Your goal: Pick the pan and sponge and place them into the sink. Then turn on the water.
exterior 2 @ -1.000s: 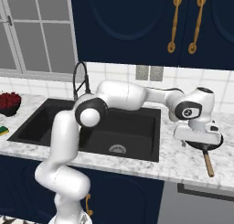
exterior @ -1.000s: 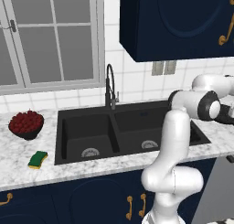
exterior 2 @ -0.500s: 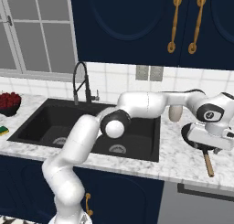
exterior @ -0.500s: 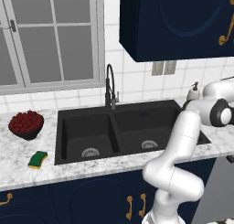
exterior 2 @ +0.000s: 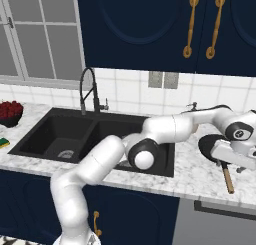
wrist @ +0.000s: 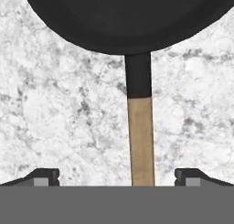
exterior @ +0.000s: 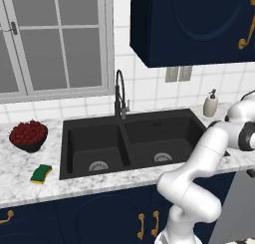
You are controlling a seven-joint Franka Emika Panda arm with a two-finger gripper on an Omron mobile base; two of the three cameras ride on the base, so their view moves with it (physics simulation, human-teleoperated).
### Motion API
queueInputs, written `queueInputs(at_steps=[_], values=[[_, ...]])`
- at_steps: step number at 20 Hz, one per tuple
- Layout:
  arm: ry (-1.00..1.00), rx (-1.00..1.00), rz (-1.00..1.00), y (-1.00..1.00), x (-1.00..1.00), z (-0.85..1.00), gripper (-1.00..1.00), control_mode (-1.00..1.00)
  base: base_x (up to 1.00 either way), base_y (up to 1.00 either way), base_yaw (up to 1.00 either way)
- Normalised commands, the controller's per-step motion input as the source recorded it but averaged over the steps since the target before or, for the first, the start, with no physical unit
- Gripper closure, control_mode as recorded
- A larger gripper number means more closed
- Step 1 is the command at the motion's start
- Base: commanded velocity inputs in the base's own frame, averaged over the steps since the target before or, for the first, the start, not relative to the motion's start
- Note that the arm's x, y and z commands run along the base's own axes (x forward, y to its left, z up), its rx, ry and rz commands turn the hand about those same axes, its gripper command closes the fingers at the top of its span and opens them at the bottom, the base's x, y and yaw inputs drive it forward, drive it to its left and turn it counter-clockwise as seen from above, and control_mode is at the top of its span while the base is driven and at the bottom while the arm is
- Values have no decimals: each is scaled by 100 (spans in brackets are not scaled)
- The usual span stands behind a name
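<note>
The gripper (wrist: 117, 178) stood wide open above the marble bench (wrist: 59, 127), its two dark fingertips (wrist: 43, 176) set well apart on either side of the pan's wooden handle (wrist: 140, 141) and touching nothing. The handle ran straight up between them to a short black neck and then the round black pan (wrist: 128, 17), which lay flat on the bench. In the right base view the hand hung low over the pan (exterior 2: 210, 145) at the far right of the bench, right of the sink (exterior 2: 75, 134), with the handle's end (exterior 2: 227, 178) sticking out toward the front edge. The sponge (exterior: 41, 173) lay on the bench left of the sink (exterior: 134, 138), near the front edge, and a dark bowl of red fruit (exterior: 28, 135) sat behind it. A black arched faucet (exterior: 120, 96) rose behind the divider between the two basins. A soap bottle (exterior: 211, 103) stood at the tiled wall right of the sink, a window (exterior: 55, 39) sat to the left, and navy cupboards (exterior 2: 150, 24) with brass handles hung overhead.
</note>
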Motion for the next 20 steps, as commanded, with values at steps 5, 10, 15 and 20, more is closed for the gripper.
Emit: queueInputs(at_steps=[5,10,15,20], values=[[0,-10,0,4,33,-33,-100,-100,0,0,0],[0,-7,0,-13,39,-35,-100,-100,0,0,0],[0,-1,0,-11,23,-32,-100,-100,0,0,0],[1,0,1,-6,6,-33,-100,-100,0,0,0]])
